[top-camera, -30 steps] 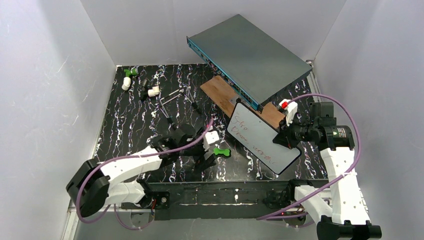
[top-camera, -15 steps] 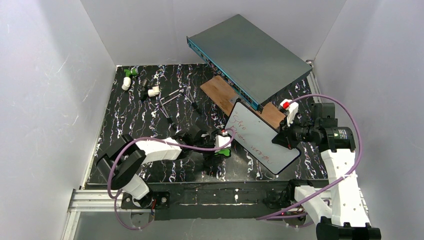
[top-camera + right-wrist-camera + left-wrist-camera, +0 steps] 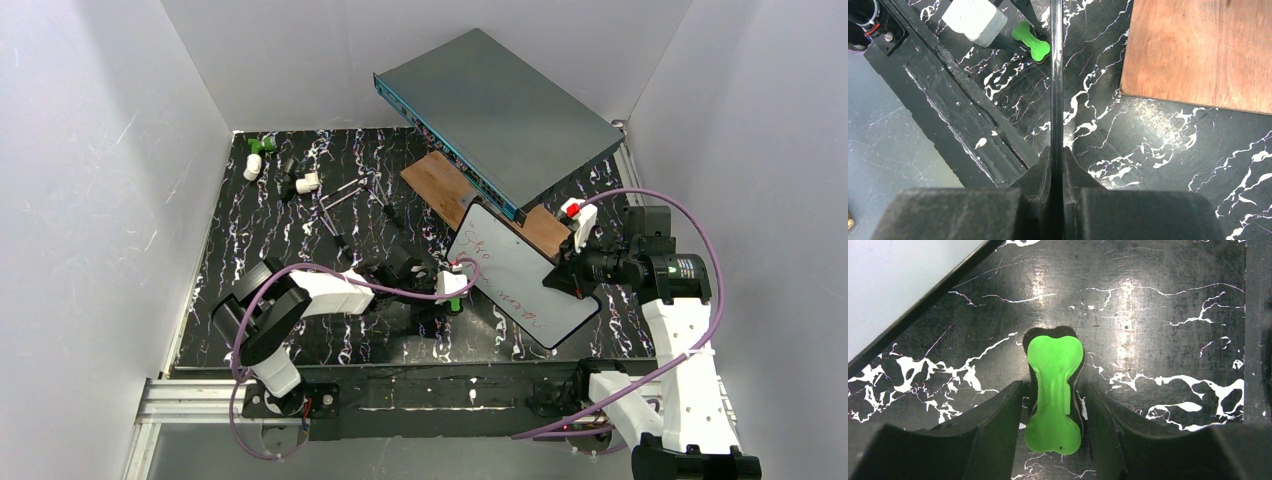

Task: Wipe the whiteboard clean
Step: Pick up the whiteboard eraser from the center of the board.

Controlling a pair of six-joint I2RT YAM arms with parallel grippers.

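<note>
Step in hand: eraser pickup. Left end effector [image 3: 1054,389] straddles the green bone-shaped eraser [image 3: 1054,402], fingers apart, not yet clamped. Right end effector [image 3: 1057,152] grips the whiteboard [image 3: 515,275] edge. Next move: close, lift, wipe.

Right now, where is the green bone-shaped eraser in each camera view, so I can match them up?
Top external: eraser low centre, just left of the whiteboard.
Left wrist: eraser dead centre.
Right wrist: eraser at the top, left of centre.
Shared landmark: the whiteboard, close beside it in all three.
</note>
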